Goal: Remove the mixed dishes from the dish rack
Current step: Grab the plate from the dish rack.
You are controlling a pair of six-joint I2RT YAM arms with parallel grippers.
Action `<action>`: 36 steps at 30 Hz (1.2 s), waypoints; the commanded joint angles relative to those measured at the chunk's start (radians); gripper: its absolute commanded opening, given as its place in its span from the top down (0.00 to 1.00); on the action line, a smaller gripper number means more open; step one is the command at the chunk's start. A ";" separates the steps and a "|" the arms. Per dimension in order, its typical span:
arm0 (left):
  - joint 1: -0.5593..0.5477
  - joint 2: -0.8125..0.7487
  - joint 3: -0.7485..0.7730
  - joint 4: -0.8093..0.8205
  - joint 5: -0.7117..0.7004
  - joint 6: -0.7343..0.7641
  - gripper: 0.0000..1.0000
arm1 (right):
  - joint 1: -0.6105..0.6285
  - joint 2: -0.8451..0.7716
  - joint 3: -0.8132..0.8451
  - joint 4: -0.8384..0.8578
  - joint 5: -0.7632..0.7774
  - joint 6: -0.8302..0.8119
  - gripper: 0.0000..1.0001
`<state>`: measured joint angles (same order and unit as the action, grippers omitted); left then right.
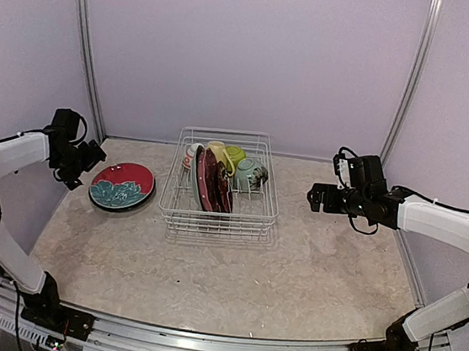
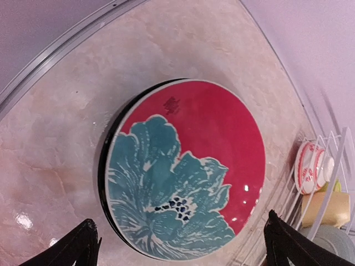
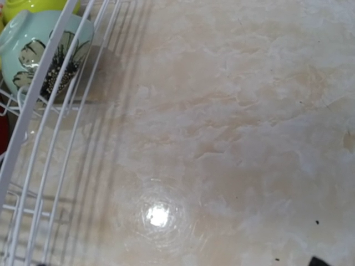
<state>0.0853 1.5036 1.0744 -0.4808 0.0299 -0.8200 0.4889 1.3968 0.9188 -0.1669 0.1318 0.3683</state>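
Observation:
The white wire dish rack (image 1: 178, 211) stands mid-table. Upright in it are a dark red plate (image 1: 209, 181) and other plates, a pinkish bowl (image 1: 190, 154), a pale yellow mug (image 1: 218, 152), a lime green bowl (image 1: 235, 153) and a pale green bowl (image 1: 249, 175). A teal-and-red plate (image 1: 122, 186) lies flat on the table left of the rack. My left gripper (image 1: 86, 161) hovers open and empty over this plate (image 2: 186, 166), its fingertips (image 2: 83, 244) clear of the plate. My right gripper (image 1: 318, 199) is open and empty right of the rack (image 3: 33, 111).
The marbled tabletop (image 1: 326, 262) is bounded by purple walls with metal posts (image 1: 88, 49). The left wrist view shows the rack's corner (image 2: 333, 160) with the pinkish bowl (image 2: 310, 169) and mug (image 2: 327, 208). The right wrist view shows the pale green bowl (image 3: 44, 50).

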 commanded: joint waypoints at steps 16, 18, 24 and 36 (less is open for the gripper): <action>-0.578 0.097 0.510 -0.290 -0.171 0.275 0.01 | 0.010 -0.017 -0.016 0.019 -0.014 -0.003 0.00; -0.609 0.141 0.572 -0.326 -0.174 0.294 0.01 | 0.010 -0.021 -0.018 0.012 -0.005 -0.003 0.00; -0.674 0.252 0.675 -0.371 -0.178 0.337 0.06 | 0.009 -0.040 -0.034 0.016 -0.005 0.001 0.00; -0.719 0.415 0.822 -0.463 -0.241 0.348 0.30 | 0.010 -0.045 -0.039 0.005 0.001 0.004 0.00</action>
<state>-0.6250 1.8683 1.8397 -0.8803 -0.1642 -0.4919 0.4889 1.3777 0.8955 -0.1532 0.1242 0.3679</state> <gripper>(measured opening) 0.737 0.997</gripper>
